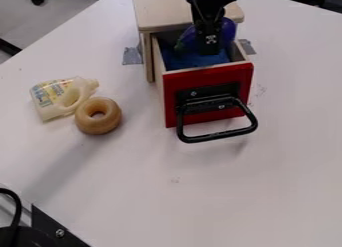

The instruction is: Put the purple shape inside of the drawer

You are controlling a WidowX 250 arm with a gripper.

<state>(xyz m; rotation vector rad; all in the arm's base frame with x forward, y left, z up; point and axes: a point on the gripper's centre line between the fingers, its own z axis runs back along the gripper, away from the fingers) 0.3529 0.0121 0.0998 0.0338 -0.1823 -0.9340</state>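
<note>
- Tool [210,45]: upper centre of the frame, over the open drawer [171,101]. Whether it is wide, narrow or gripping cannot be determined.
- Purple shape [228,31]: at the rear of the drawer opening, partly hidden behind the tool. Contact with the drawer floor cannot be confirmed.
- Drawer: extended from the wooden cabinet [156,11]; red front and black handle [217,136] face the lower edge of the frame.
- Bottle [52,105]: lying on the desk [153,206], left of frame.
- Ring [87,122]: just beside the bottle.
</note>
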